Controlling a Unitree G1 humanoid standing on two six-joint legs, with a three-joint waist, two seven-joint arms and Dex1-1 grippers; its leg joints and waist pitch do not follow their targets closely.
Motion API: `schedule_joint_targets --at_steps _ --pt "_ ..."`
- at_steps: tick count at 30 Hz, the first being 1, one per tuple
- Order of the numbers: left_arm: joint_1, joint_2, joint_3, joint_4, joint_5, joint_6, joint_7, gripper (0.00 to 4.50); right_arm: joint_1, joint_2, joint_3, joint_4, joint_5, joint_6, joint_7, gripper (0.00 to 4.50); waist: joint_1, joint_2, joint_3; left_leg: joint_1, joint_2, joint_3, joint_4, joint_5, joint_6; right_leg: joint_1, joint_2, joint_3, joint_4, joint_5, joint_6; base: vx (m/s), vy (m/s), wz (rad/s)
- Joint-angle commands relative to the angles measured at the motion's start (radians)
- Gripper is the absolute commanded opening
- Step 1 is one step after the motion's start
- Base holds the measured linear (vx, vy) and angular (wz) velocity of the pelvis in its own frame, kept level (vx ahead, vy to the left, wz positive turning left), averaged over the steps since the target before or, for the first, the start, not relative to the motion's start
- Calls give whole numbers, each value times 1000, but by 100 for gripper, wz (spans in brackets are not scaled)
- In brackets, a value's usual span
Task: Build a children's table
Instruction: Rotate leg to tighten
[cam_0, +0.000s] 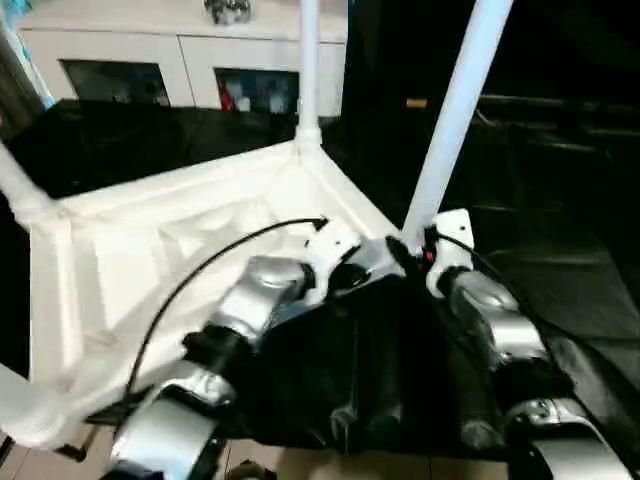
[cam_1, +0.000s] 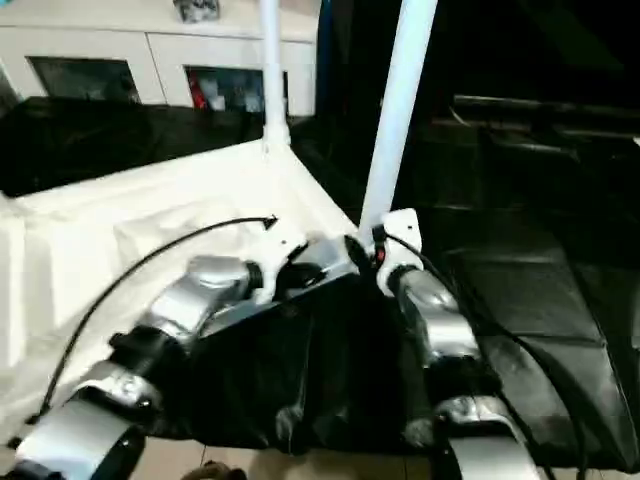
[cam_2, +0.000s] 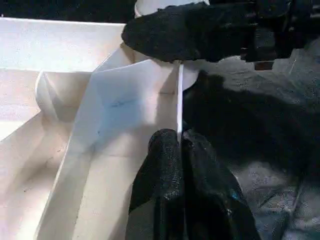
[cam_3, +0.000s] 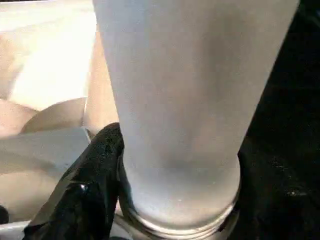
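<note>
Tabletop (cam_0: 150, 260) of the children's table is seen lying upside down on a black surface (cam_0: 560, 260), its ribbed underside facing up. At its near right corner, a white leg (cam_0: 455, 110) is standing in the corner socket, leaning slightly to the right. The right gripper (cam_3: 165, 200) is placed around the base of this leg, with a black finger (cam_3: 87, 185) touching its side just above the threaded end; the jaws are wide and appear closed on the leg. The left gripper (cam_2: 179, 165) has its fingers pressed shut on the thin raised rim (cam_2: 179, 100) of the top, beside the same socket, and the top is being moved.

The step in hand is judged to be the shifting of the table with both grippers. For a good result, the rim should be kept firmly held while the table is moved.

Four legs are counted: the gripped one, one upright at the far corner (cam_0: 309, 70), and two at the left edge (cam_0: 20, 185) (cam_0: 25, 405), seen only in part. One tabletop is counted, and two grippers. Behind, a white cabinet (cam_0: 180, 60) with glass doors is standing.
</note>
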Motion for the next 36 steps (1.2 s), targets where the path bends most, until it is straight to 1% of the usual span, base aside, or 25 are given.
schedule_joint_targets --at_steps 1,3,5,6,8,9,11,12,13,14,15,16,17,18,20,21,23,24,27,28,29,31,32,35,36 --pt "-17 -26 -8 -20 -13 -23 -3 0 21 30 45 -3 3 15 46 344 -2 -3 -68 24 55 -35 -74 -217 16 41 -60 35 -73 -114 -225 0 0 0" --pt "-12 -19 -12 -27 -15 -31 -20 0 25 25 44 -12 8 20 58 346 -1 -1 -66 25 55 -34 -75 -228 25 40 -60 35 -76 -130 -226 0 0 0" --pt "-3 -2 -16 -35 -20 -43 -57 0 28 2 51 -19 -4 1 73 365 -2 -5 -65 23 56 -35 -76 -232 25 41 -61 35 -77 -146 -223 0 0 0" --pt "-1 3 -17 -38 -21 -46 -67 0 28 -4 53 -21 -7 -5 79 378 -2 -3 -65 24 57 -35 -75 -233 23 41 -62 35 -77 -151 -222 0 0 0" --pt "6 16 -18 -49 -26 -50 -92 0 31 -23 54 -30 -6 -9 105 378 -4 -3 -65 23 57 -35 -75 -235 22 40 -62 35 -77 -151 -223 0 0 0" --pt "12 29 -22 -60 -30 -56 -120 0 33 -40 54 -35 -3 -11 133 378 -5 -5 -65 23 56 -35 -75 -234 25 41 -62 35 -77 -149 -224 0 0 0" --pt "21 52 -29 -76 -36 -59 -164 0 35 -70 57 -38 -1 -30 181 378 -5 -5 -65 22 57 -35 -74 -227 33 42 -62 35 -75 -139 -230 0 0 0" --pt "21 52 -29 -76 -36 -59 -164 0 35 -70 57 -38 -1 -30 181 378 -5 -4 -65 23 58 -34 -73 -222 36 41 -62 36 -75 -130 -235 0 0 0" --pt "30 73 -39 -90 -41 -60 -209 0 40 -94 64 -51 8 -33 245 378 -6 -4 -65 23 58 -33 -73 -218 37 40 -61 36 -74 -124 -238 0 0 0" --pt "38 95 -51 -104 -44 -72 -252 0 48 -119 76 -69 18 -34 316 378 -3 -4 -67 24 59 -34 -72 -215 43 42 -62 35 -73 -116 -242 0 0 0" --pt "42 108 -55 -112 -48 -76 -279 0 56 -138 89 -86 23 -34 367 378 -2 -6 -65 21 59 -33 -71 -211 52 44 -62 36 -71 -105 -247 0 0 0" --pt "45 120 -57 -120 -54 -74 -304 0 67 -159 106 -105 27 -41 422 378 -1 -6 -65 21 59 -33 -70 -210 58 44 -61 35 -71 -100 -245 0 0 0" --pt "47 125 -58 -124 -58 -71 -317 0 73 -170 116 -116 29 -46 451 378 2 -5 -65 21 61 -33 -70 -206 64 44 -61 35 -69 -93 -246 0 0 0" --pt "49 134 -61 -128 -59 -75 -333 0 80 -182 125 -129 34 -45 481 378 1 -5 -65 22 61 -31 -70 -201 66 41 -60 35 -68 -88 -253 0 0 0" --pt "55 162 -70 -142 -66 -78 -386 0 98 -219 153 -155 39 -51 569 378 3 -5 -63 23 62 -31 -70 -217 65 41 -61 35 -70 -111 -257 0 0 0" --pt "56 164 -71 -142 -66 -78 -388 0 99 -221 154 -156 39 -51 573 378 3 -5 -62 23 63 -32 -72 -228 59 40 -61 35 -73 -137 -252 0 0 0" --pt "62 184 -77 -155 -74 -75 -429 0 112 -246 173 -177 47 -47 640 378 4 -6 -61 26 64 -32 -73 -247 50 38 -62 35 -75 -168 -251 0 0 0" --pt "65 192 -80 -162 -77 -71 -448 0 117 -256 180 -182 49 -48 665 378 6 -5 -61 25 65 -33 -74 -250 47 39 -63 36 -75 -177 -250 0 0 0" --pt "75 218 -90 -185 -88 -62 -497 0 126 -288 196 -199 66 -29 754 378 8 -5 -62 26 66 -33 -75 -250 43 37 -62 36 -73 -173 -252 0 0 0" --pt "77 223 -91 -189 -90 -60 -505 0 127 -294 199 -203 70 -22 773 363 8 -6 -62 25 65 -32 -74 -247 45 38 -61 36 -72 -168 -254 0 0 0" --pt "78 229 -94 -192 -91 -59 -516 0 128 -297 201 -207 74 -18 787 363 10 -7 -62 25 66 -31 -73 -238 50 38 -62 36 -71 -158 -256 0 0 0" --pt "80 237 -98 -196 -93 -56 -532 0 129 -301 205 -214 83 -8 805 363 12 -6 -62 24 66 -31 -73 -226 54 38 -62 36 -70 -150 -259 0 0 0" --pt "80 240 -99 -198 -93 -54 -539 0 130 -303 208 -219 86 0 814 335 14 -7 -63 24 66 -32 -72 -217 56 38 -62 36 -68 -140 -260 0 0 0" --pt "82 244 -100 -203 -92 -51 -549 0 133 -305 213 -223 84 1 822 326 18 -7 -64 25 65 -31 -70 -205 56 37 -63 36 -68 -132 -264 0 0 0" --pt "84 246 -101 -206 -93 -50 -552 0 134 -305 214 -224 84 1 826 308 18 -7 -64 25 65 -30 -70 -208 55 37 -63 35 -68 -138 -264 0 0 0"
